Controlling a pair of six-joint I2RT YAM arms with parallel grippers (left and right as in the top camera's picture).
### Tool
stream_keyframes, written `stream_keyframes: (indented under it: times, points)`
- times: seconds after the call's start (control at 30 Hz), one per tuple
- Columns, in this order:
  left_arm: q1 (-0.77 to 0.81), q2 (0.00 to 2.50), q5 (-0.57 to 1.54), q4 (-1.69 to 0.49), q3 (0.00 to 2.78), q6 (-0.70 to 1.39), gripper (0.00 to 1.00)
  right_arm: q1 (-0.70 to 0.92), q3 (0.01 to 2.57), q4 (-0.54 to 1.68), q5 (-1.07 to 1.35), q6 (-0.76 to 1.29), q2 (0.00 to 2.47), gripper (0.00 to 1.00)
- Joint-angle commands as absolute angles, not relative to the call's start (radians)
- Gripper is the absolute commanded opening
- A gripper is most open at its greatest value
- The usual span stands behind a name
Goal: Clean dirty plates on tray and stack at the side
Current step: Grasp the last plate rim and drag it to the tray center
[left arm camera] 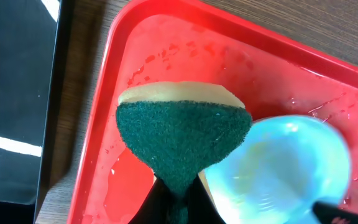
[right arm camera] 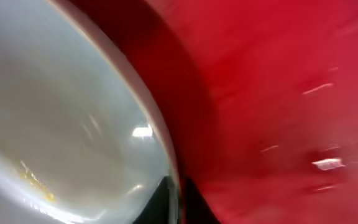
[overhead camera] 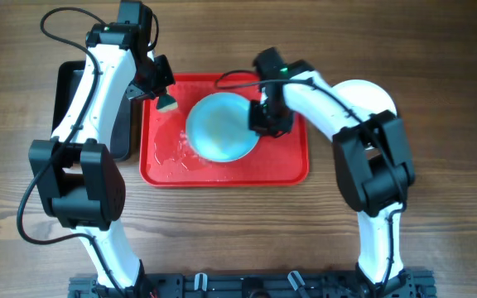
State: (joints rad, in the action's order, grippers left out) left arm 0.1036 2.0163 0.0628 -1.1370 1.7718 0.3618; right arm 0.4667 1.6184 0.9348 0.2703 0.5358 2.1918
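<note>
A pale mint-blue plate (overhead camera: 220,126) lies on the red tray (overhead camera: 288,170). My right gripper (overhead camera: 265,120) is shut on the plate's right rim; in the right wrist view the rim (right arm camera: 166,155) sits between the fingers (right arm camera: 178,202), and yellowish smears show on the plate (right arm camera: 36,180). My left gripper (overhead camera: 166,98) is shut on a green and yellow sponge (left arm camera: 182,134), held above the tray's left part (left arm camera: 166,56) beside the plate (left arm camera: 278,168). A white plate (overhead camera: 367,98) lies off the tray at the right, mostly hidden by my right arm.
A black tray (overhead camera: 66,91) stands left of the red tray, also in the left wrist view (left arm camera: 14,93). Water patches lie on the red tray's left part (overhead camera: 168,153). The table (overhead camera: 238,223) is brown wood.
</note>
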Motion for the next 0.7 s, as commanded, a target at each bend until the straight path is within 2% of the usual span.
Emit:
stream_keyframes:
  times: [0.0,0.1,0.3,0.43,0.63,0.67]
  points:
    - [0.105,1.998,0.078,-1.134,1.763,0.375,0.04,0.495,1.631,0.921,0.290,0.517,2.206,0.32]
    - [0.105,1.998,0.078,-1.134,1.763,0.374,0.04,0.487,1.631,0.883,0.302,0.468,2.206,0.36]
    - [0.105,1.998,0.078,-1.130,1.763,0.375,0.04,0.476,1.629,0.791,0.274,0.419,2.220,0.35]
    - [0.105,1.998,0.078,-1.131,1.763,0.374,0.04,0.476,1.629,0.758,0.275,0.418,2.241,0.25]
    - [0.105,1.998,0.078,-1.131,1.763,0.375,0.04,0.476,1.629,0.744,0.275,0.418,2.243,0.16]
    - [0.105,1.998,0.079,-1.131,1.763,0.375,0.04,0.476,1.629,0.744,0.275,0.419,2.243,0.11]
